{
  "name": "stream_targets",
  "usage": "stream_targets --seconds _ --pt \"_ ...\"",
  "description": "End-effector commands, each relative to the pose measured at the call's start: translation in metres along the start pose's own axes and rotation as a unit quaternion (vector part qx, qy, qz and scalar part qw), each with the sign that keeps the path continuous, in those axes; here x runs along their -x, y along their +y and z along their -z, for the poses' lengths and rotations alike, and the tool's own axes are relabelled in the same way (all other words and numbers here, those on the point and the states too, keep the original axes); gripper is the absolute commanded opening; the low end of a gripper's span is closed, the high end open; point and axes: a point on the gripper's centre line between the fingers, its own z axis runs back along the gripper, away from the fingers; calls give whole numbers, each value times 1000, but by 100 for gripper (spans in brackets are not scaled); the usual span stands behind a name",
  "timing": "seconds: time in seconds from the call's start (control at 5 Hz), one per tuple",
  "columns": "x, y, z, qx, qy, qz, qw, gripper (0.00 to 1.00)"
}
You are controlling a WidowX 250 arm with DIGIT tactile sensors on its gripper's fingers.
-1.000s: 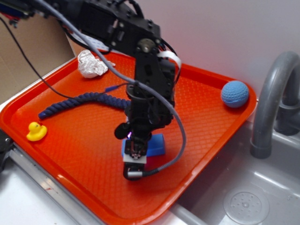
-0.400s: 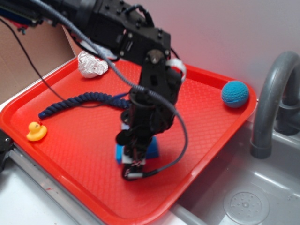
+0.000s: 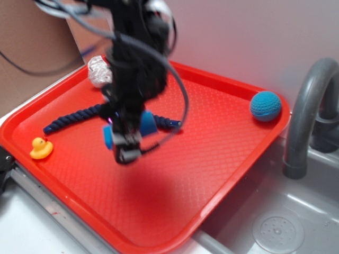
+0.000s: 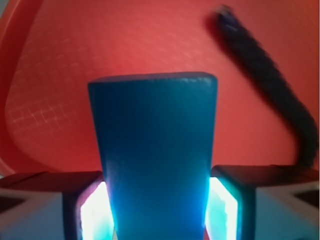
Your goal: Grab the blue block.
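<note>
Gripper [image 3: 127, 138]: we see its two fingers [image 4: 235, 200] closed tight on the blue block [image 4: 155, 155], one on each side.
Blue block: it sits between the fingers, lifted above the red tray [image 3: 222, 174].
Rope [image 3: 71, 119]: just behind the gripper, lying on the tray.
Duck [image 3: 40, 148]: off to one side, near the tray edge.
Ball [image 3: 265, 106]: far off in a corner.
Foil lump [image 3: 98, 71]: behind the arm.
In the way: we see nothing touching the block but the fingers.

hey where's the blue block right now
The blue block is clamped in the gripper, lifted above the red tray, just in front of the dark-blue rope in the exterior view.
</note>
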Motion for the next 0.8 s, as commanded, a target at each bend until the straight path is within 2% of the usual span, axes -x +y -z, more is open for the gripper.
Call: stream_targets --seconds 0.0,0.4,0.6 --pt "54 47 -54 67 -72 -150 984 0" --pt "86 80 -91 78 -140 -237 958 0" --pt "88 85 -90 89 -144 -260 951 0"
